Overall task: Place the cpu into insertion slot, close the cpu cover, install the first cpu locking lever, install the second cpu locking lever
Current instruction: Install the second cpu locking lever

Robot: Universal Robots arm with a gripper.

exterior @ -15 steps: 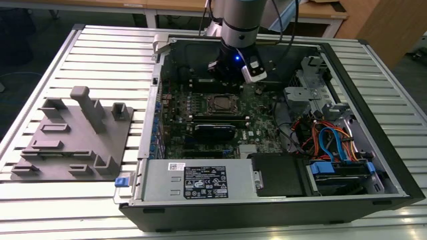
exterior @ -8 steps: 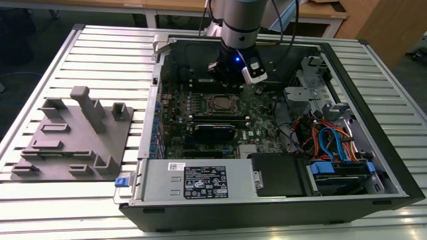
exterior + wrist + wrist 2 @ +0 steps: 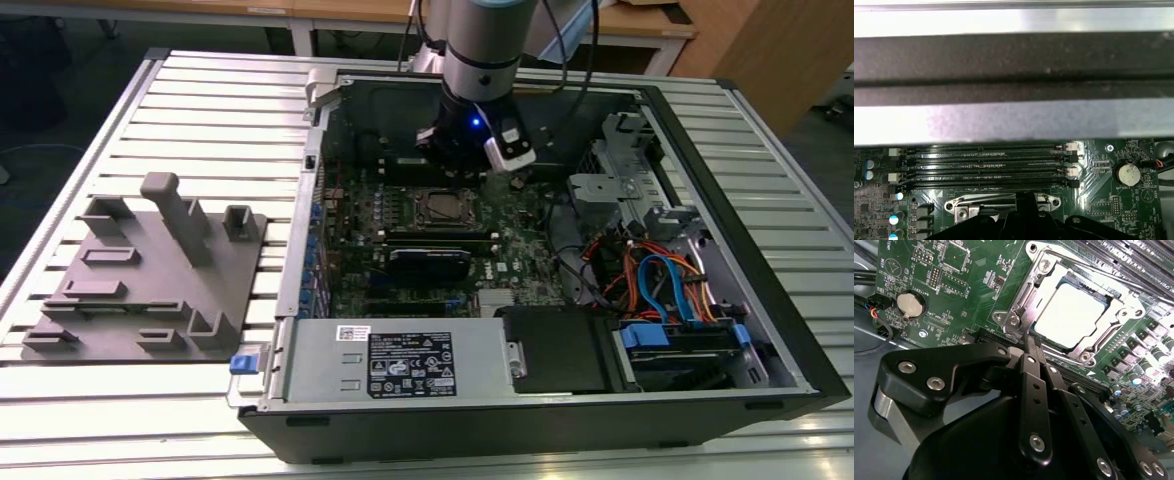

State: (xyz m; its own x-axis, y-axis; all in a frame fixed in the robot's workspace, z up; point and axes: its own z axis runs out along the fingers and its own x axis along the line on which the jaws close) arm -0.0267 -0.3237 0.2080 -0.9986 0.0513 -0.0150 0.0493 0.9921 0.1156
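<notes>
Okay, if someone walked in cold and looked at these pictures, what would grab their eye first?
Probably the open black computer case on the slatted metal table, with the arm reaching down into it. In the second wrist view, the black pincer, fingers together, sits at the edge of the silver-grey metal cpu cover, which frames the pale square cpu.

1. The arm [image 3: 478, 45] is a round grey tube with black cables along it.
2. Its wrist is black, with a small blue light and a white part at the side.
3. The tool [image 3: 1030, 347] has matte black, angular link bars with silver screws.
</notes>
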